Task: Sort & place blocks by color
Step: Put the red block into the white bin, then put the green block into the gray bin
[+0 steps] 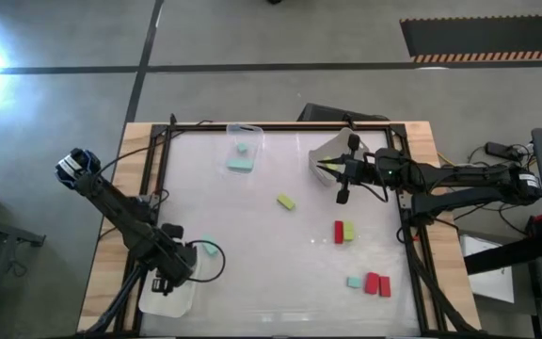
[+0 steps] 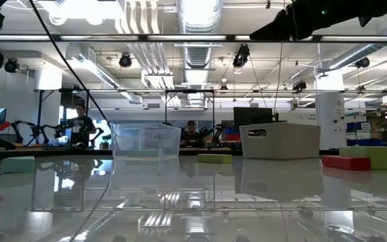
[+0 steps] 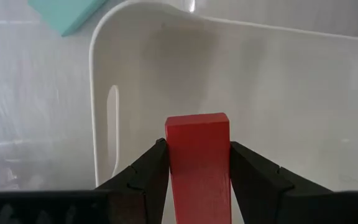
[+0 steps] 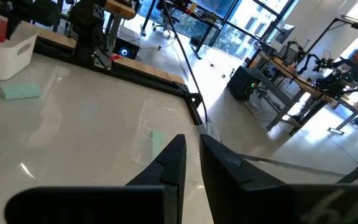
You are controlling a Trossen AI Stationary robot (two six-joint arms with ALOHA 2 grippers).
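My left gripper (image 1: 166,280) (image 3: 197,148) hangs over a white tray (image 1: 169,299) (image 3: 272,81) at the table's near left corner, shut on a red block (image 3: 197,162). My right gripper (image 1: 343,191) (image 4: 192,144) hovers beside a white tray (image 1: 326,151) at the far right, its fingers nearly together and holding nothing. A clear tray (image 1: 243,143) at the far edge holds mint-teal blocks (image 1: 241,164). Loose on the table lie a yellow-green block (image 1: 285,201), a red and yellow-green pair (image 1: 344,232), a teal and two red blocks (image 1: 370,283), and one teal block (image 1: 207,245). My left gripper pinches the red block between its two fingers (image 3: 146,171), one on each long side (image 3: 173,155). The fingers point down from above and lie along the block. The block's free end (image 3: 197,119) sticks out past the fingertips, lifted clear above the tray's floor.
A dark frame (image 1: 163,151) runs round the white table surface. In the low view the clear tray (image 2: 146,141) and the white tray (image 2: 281,140) stand on the far side. People and other workbenches show in the room beyond. Bare table lies between the two arms.
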